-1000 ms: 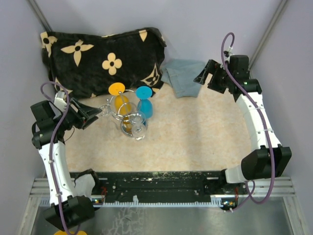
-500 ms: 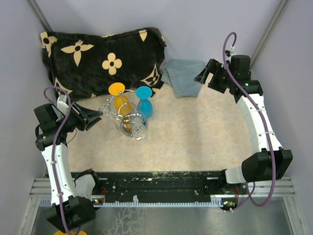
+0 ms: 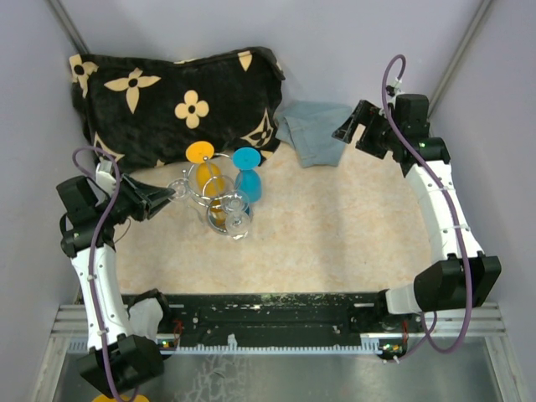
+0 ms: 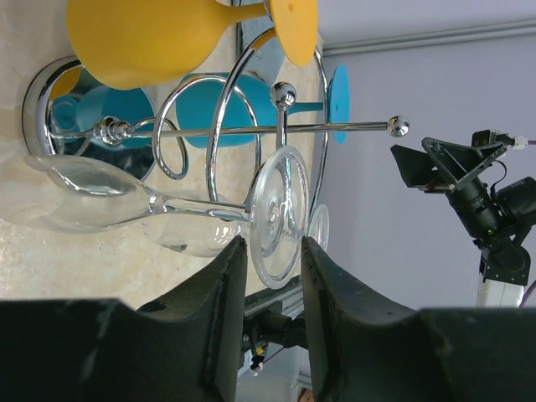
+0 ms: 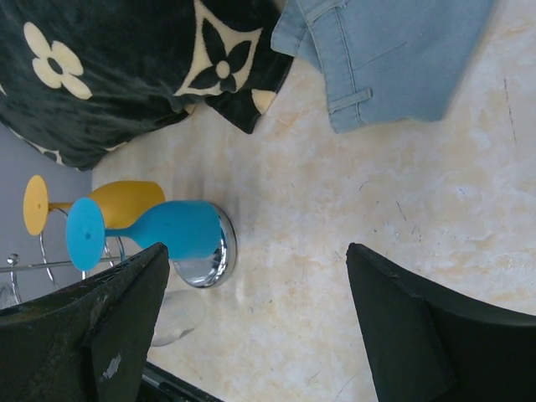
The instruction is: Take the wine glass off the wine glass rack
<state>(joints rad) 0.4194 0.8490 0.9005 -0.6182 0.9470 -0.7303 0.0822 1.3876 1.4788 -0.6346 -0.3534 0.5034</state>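
Left tool (image 4: 272,244) brackets the clear wine glass (image 4: 167,206) foot at the wine glass rack (image 4: 251,129).
Its jaws stand half-closed and I cannot tell whether they grip; the right tool (image 5: 257,251) gapes wide, empty.

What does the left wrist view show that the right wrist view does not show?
Only the left wrist view: the clear wine glass with its foot inside the left end effector, and the right arm far off. Only the right wrist view: the black flowered fabric. Both: the blue denim cloth, the yellow glass, the blue glass and the wine glass rack.
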